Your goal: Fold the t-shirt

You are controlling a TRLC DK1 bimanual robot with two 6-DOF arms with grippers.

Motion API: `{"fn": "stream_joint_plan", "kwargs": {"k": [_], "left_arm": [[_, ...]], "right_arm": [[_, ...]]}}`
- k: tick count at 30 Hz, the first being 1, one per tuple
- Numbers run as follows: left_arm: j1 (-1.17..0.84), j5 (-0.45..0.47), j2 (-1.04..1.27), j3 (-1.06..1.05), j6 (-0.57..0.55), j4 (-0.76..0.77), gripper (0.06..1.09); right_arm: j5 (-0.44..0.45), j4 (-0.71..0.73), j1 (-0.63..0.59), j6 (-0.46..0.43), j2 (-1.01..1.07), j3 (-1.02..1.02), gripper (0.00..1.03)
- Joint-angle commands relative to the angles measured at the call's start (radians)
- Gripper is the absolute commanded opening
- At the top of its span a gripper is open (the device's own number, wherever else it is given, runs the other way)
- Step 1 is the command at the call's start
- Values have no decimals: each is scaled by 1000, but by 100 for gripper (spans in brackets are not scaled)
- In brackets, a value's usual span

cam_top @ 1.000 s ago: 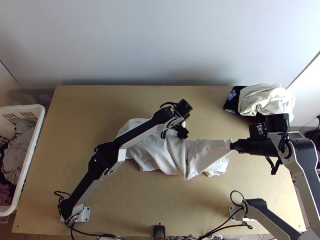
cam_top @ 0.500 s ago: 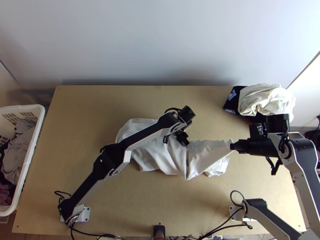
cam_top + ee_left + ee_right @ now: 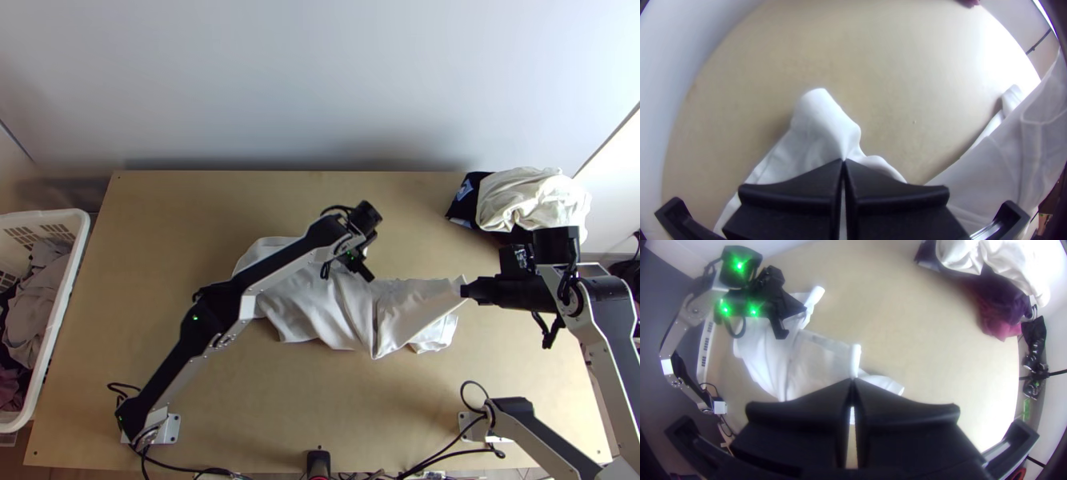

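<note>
T-shirt (image 3: 308, 308): lay rumpled across the middle of the desk (image 3: 240, 400) | Left pincer (image 3: 368, 274): was closed, pinching the cloth at its far side | Right pincer (image 3: 465, 291): was closed, gripping the corner nearest its arm.

I've got open table (image 3: 416, 216) beyond my left gripper (image 3: 370, 278), toward the wall (image 3: 320, 80). Between it and my right gripper (image 3: 463, 291), the shirt (image 3: 408, 308) bars the way; the pile (image 3: 532, 196) crowds the right one's wall side.
</note>
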Motion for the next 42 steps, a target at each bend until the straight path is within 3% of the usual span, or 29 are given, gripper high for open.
{"fn": "stream_joint_plan", "kwargs": {"k": [1,13,20,36,42], "left_arm": [[28,2,-92,3,-21,18,9],[148,-12,-356,0,-49,17,9],[229,-78,-557,-6,-45,5,9],[272,-373,-936,-8,40,64,9],[280,-452,-1023,-8,119,132,9]], "right_arm": [[-1,6,1,1,10,27,3],[0,20,30,1,89,185,3],[23,32,45,-8,157,357,3],[180,38,159,-11,296,914,3],[267,75,200,-85,350,1107,3]]}}
